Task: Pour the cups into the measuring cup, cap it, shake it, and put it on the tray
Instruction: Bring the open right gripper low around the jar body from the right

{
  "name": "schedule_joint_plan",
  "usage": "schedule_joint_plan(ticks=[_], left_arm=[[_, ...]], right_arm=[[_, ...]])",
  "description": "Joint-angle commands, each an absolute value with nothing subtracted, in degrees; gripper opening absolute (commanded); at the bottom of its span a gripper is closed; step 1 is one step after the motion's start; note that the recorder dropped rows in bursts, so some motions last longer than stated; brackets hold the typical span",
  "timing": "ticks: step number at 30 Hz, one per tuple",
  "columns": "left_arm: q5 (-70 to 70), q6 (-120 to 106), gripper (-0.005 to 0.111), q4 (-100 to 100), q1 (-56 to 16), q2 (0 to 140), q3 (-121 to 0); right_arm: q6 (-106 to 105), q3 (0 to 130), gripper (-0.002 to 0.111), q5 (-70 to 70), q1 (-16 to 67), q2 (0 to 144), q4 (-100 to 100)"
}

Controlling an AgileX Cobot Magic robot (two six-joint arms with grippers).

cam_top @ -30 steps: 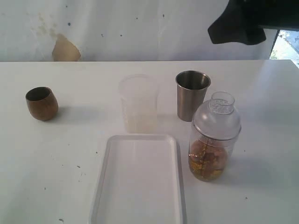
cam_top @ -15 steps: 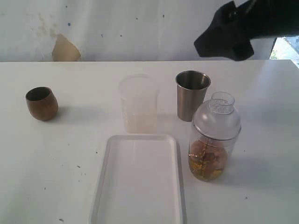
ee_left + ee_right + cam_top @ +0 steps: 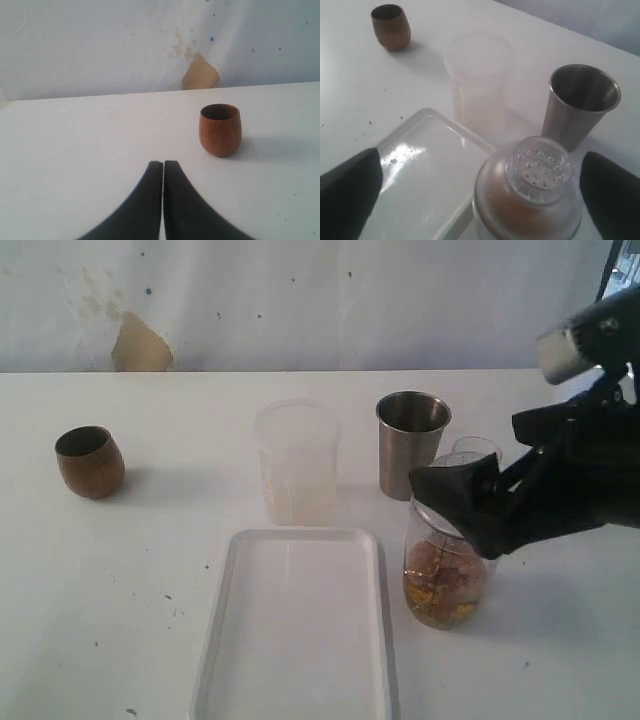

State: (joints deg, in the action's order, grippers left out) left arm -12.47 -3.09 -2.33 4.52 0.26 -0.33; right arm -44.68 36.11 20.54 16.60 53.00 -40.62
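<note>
1. Your measuring cup (image 3: 445,590) stands on the table (image 3: 120,570) just right of the tray (image 3: 232,570) and in front of the steel tumbler (image 3: 410,445). Amber-brown contents fill its lower part, and the domed strainer cap (image 3: 540,170) is already on.
2. What changed: a second ago the right gripper (image 3: 480,170) hung high at the back right. It has since dropped to cap height and spread its jaws as it came.
3. Those jaws now stand fully wide, one on each side of the cap. They have hold of nothing yet.
4. I read this as pouring and capping done, with the grab for the shake about to happen. Close squarely on the cup or it may tip towards the tumbler.
5. The frosted beaker (image 3: 297,465) sits behind the tray, untouched.
6. Your left gripper (image 3: 163,170) is pressed shut and empty, pointing towards the wooden cup (image 3: 220,129) far left.
</note>
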Motion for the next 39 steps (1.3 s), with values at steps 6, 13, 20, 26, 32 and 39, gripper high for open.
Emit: schedule_joint_plan(ticks=[6,13,20,26,32,39], left_arm=[[-12.1,-3.0,0.001,-1.9,4.4,0.0,0.0],[-12.1,-3.0,0.001,-1.9,4.4,0.0,0.0],[-12.1,-3.0,0.001,-1.9,4.4,0.0,0.0],[-12.1,-3.0,0.001,-1.9,4.4,0.0,0.0],[-12.1,-3.0,0.001,-1.9,4.4,0.0,0.0],[-12.1,-3.0,0.001,-1.9,4.4,0.0,0.0]], right_arm=[[-57.0,18.1,0.105,1.8,18.9,50.9,-58.6],[-56.6,15.2,0.105,-7.2,31.0,52.5,-58.2],[-35.0,15.2,0.105,-18.9,31.6,65.6,-36.3],[-12.3,15.2,0.105,-29.7,31.6,73.8,-14.3],[-14.6,14.3,0.105,-34.2,31.6,78.3,-14.6],[-16.9,9.9,0.105,-48.1,31.3,78.4,-21.5]])
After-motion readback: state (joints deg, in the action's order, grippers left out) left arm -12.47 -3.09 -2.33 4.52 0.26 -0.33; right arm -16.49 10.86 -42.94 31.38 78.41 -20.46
